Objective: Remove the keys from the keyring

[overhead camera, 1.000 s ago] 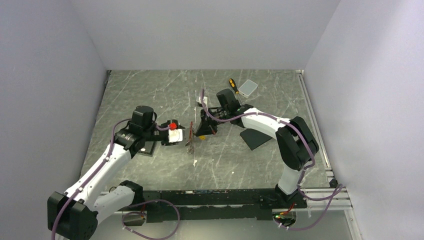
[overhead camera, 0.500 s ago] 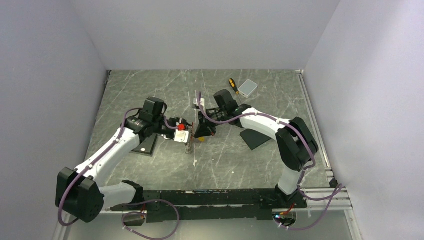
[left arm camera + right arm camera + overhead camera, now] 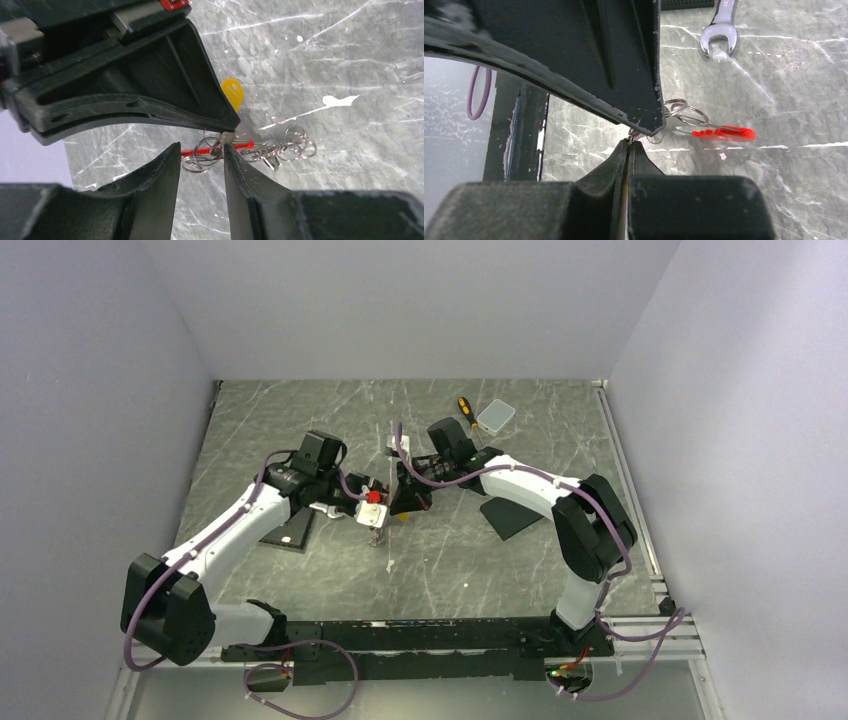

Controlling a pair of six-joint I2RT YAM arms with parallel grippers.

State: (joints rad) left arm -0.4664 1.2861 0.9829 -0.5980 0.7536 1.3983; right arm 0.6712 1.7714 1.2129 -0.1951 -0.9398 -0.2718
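The keyring (image 3: 208, 150) is a cluster of thin metal rings with a red plastic strip (image 3: 242, 146) and a chain of silvery rings (image 3: 287, 147), held above the marble table. My left gripper (image 3: 201, 152) is open, its fingertips on either side of the rings. My right gripper (image 3: 629, 143) is shut on the keys; one brass-yellow end (image 3: 233, 94) shows behind its fingers. In the top view the two grippers, left (image 3: 372, 512) and right (image 3: 405, 502), meet over the bunch (image 3: 380, 532). The red strip (image 3: 723, 133) also shows in the right wrist view.
A silver wrench (image 3: 720, 30) lies beyond the bunch. A yellow-handled screwdriver (image 3: 466, 410) and a clear plastic box (image 3: 496, 416) sit at the back. Black pads lie at right (image 3: 512, 517) and left (image 3: 290, 532). A small white piece (image 3: 393, 446) is behind the grippers.
My left arm has swung right and brought its open gripper up to the bunch beside the right gripper. The right gripper has barely moved.
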